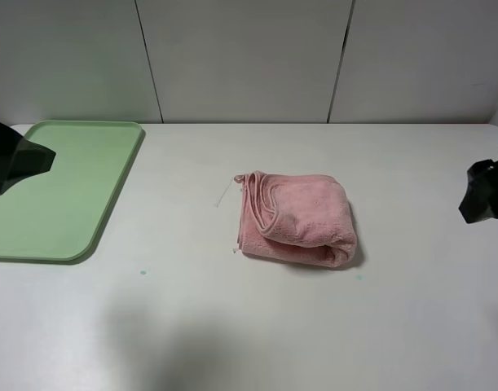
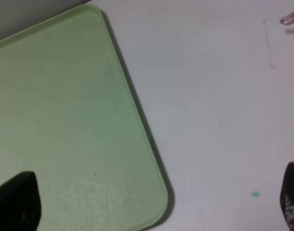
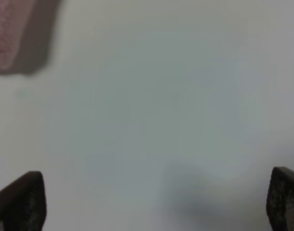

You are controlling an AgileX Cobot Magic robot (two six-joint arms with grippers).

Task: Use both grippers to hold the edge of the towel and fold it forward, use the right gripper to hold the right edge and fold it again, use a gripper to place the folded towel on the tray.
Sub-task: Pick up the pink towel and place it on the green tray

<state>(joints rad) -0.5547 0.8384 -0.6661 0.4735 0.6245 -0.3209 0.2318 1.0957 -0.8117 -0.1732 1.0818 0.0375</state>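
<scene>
The pink towel [image 1: 296,218] lies folded into a thick bundle at the middle of the white table, free of both arms. A corner of the towel [image 3: 9,33] shows in the right wrist view, and a pink tip of the towel [image 2: 291,18] in the left wrist view. The light-green tray [image 1: 65,191] sits at the far left with nothing on it. My left gripper [image 2: 151,204] hangs open above the tray's [image 2: 65,120] near corner, its fingers wide apart. My right gripper [image 3: 156,202] stands open over bare table, well to the right of the towel.
A thin white thread [image 1: 224,194] lies just left of the towel. Small teal specks [image 1: 143,272] dot the table in front. A pale panelled wall [image 1: 249,57] closes off the back.
</scene>
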